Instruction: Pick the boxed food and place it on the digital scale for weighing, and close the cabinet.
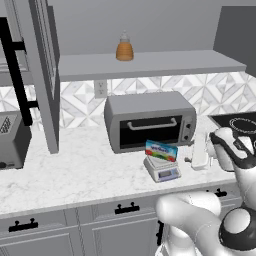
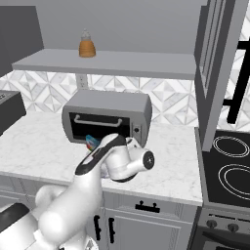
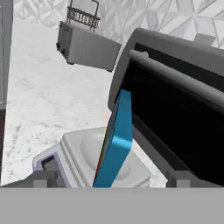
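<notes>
The boxed food point(image 1: 161, 151), blue with coloured print, stands on its edge on the digital scale point(image 1: 164, 172), just in front of the toaster oven. My gripper point(image 1: 193, 157) is close to the right of the scale and open. In the hand view the box point(image 3: 114, 144) rises from the scale's plate point(image 3: 83, 151) between my wide-spread fingertips point(image 3: 43, 179), touching neither. The arm hides most of the box point(image 2: 91, 142) in the right base view. The cabinet door point(image 1: 44, 75) stands open at the upper left, its black bar handle point(image 1: 16, 75) facing out.
A grey toaster oven point(image 1: 149, 120) stands behind the scale. An orange bottle point(image 1: 124, 49) sits on the cabinet shelf above. A toaster point(image 1: 12, 140) stands at the counter's left, a cooktop point(image 1: 237, 122) at its right. Drawers point(image 1: 125, 210) run below the counter edge.
</notes>
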